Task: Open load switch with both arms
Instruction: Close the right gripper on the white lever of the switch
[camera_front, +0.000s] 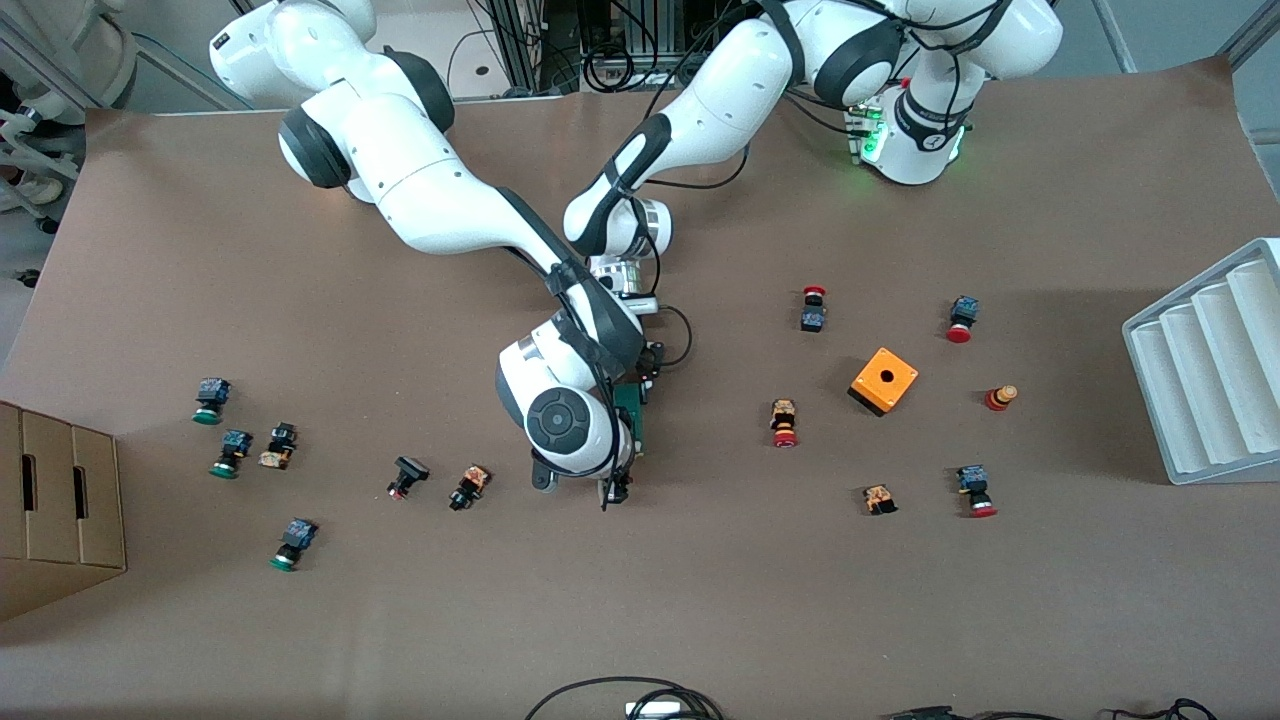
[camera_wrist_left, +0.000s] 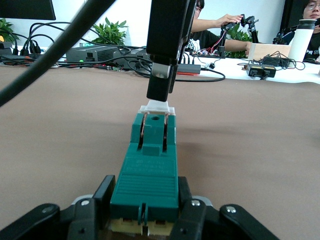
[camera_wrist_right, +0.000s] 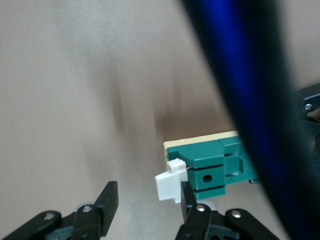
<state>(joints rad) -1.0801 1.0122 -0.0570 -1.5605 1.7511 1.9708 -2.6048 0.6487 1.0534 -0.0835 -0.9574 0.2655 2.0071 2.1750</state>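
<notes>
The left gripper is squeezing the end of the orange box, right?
Not the orange box; that sits alone on the table. The left wrist view shows the left gripper squeezing the end of the green load switch.

1. The front view is bright and evenly lit; the brown matte table shows no glare, and the small push buttons cast only short, soft shadows.
2. A green glow lights the left arm's white base.
3. A darker shadow patch lies beside the grey ribbed tray.
4. The left wrist view is sharp on the slim green load switch; the background desks are bright.
5. The right wrist view is smeared, and a blue-black cable crosses it out of focus.
</notes>
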